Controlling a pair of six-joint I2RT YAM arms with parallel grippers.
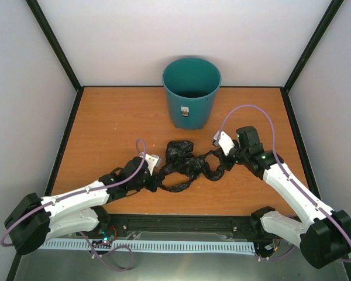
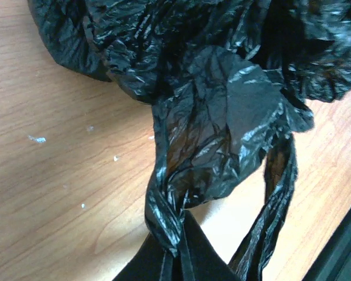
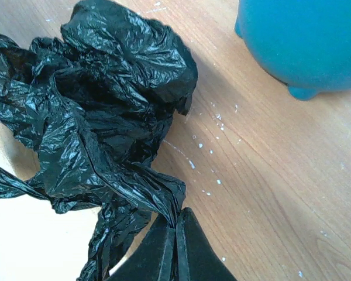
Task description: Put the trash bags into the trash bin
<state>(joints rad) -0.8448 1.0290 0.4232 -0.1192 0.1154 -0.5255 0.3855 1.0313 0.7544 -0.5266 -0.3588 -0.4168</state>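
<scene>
A crumpled glossy black trash bag point(image 1: 187, 164) lies on the wooden table between my two arms, with loop handles trailing toward the front. It fills most of the top of the left wrist view point(image 2: 222, 99) and the left of the right wrist view point(image 3: 99, 111). My left gripper point(image 1: 153, 180) is shut on a twisted strand of the bag point(image 2: 164, 216) at its left end. My right gripper point(image 1: 227, 158) is shut on a pinched fold at its right end point(image 3: 164, 202). The teal-blue trash bin point(image 1: 192, 92) stands upright at the back centre, apart from the bag; its base shows in the right wrist view point(image 3: 304, 41).
The wooden table point(image 1: 105, 129) is walled on the left, right and back by black-framed white panels. Small white specks lie on the wood point(image 3: 213, 152). A black rail point(image 1: 181, 223) runs along the front edge between the arm bases.
</scene>
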